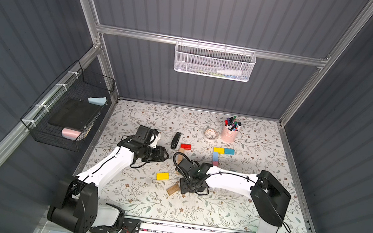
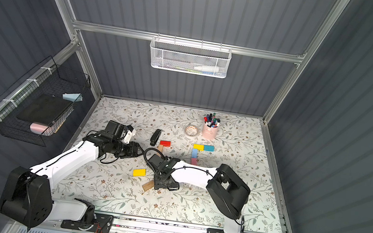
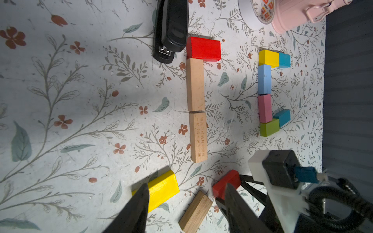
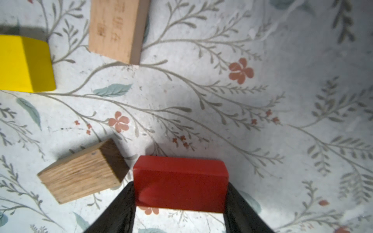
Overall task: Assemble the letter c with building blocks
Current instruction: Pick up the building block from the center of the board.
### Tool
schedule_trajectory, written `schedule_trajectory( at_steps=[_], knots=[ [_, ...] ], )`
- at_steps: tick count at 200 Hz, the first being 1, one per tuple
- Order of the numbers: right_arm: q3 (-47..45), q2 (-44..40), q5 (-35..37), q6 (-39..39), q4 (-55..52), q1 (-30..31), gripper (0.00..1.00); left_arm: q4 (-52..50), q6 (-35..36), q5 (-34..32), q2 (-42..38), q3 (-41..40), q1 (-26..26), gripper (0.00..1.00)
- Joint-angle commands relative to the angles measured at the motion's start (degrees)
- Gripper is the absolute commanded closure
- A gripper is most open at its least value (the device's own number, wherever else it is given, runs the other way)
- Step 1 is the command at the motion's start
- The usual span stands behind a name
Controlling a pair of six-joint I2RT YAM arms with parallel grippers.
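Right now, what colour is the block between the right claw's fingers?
The block is red, and it shows clearest in the right wrist view.

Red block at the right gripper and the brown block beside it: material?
The red block: probably wood under smooth opaque red paint, slight sheen; no grain shows, so unsure. The brown block: bare unpainted wood, matte; grain lines plain on face and end.
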Motion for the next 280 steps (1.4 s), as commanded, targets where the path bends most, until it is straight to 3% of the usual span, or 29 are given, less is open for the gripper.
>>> schedule_trajectory(
  at_steps=[1,34,166,280],
  knots=[
    [3.93,3.19,-1.31,1.04,-0.38,1.3,0.35,-1.0,0.94,0.34,-2.16,-0.37,0.24,0.42],
    [7.85,5.93,-0.61,1.45,-0.95,2.36,0.35,-0.8,0.97,0.83,-2.16,-0.35,0.24,0.42],
    [7.11,6.18,6.59,13.0,0.45,2.15,0.3,-0.31,1.3,2.56,-1.9,0.25,0.24,0.41],
    [6.18,6.42,7.38,13.87,3.26,2.2,0.33,0.05,1.57,2.79,-0.58,0.83,0.24,0.42]
  ],
)
